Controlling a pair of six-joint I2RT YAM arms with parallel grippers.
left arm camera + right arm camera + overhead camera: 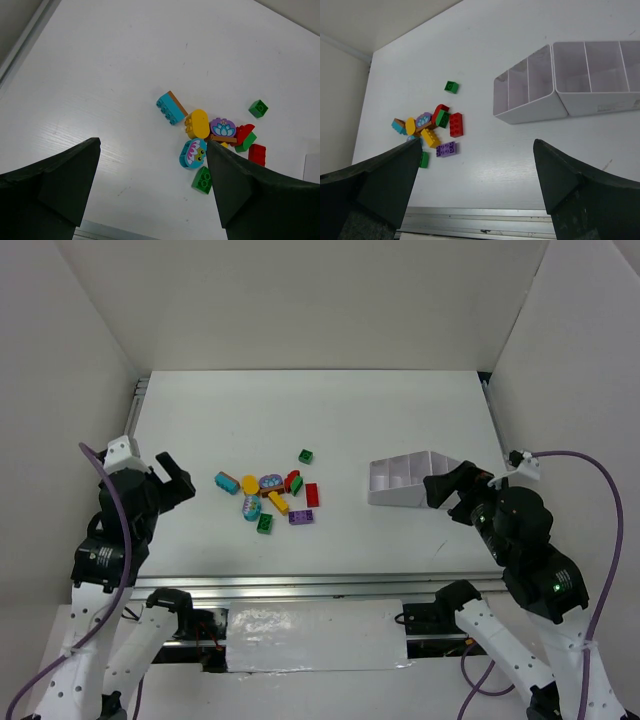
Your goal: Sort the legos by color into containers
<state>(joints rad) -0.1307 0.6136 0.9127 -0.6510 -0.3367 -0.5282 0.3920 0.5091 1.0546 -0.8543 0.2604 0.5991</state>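
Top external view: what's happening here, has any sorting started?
Not yet. The legos lie in a loose cluster on the table, with one green brick a little apart. The white divided tray sits to their right, and the compartments that show look empty. The left claw and right claw are both open and hold nothing, one on each side of the scene.

I get bright, even overhead light on all three feeds. The white desk (400, 540) looks almost washed out, with a soft sheen in the left wrist view. Shadows are faint and short. The dark fingers (55, 185) close to the lens look soft.
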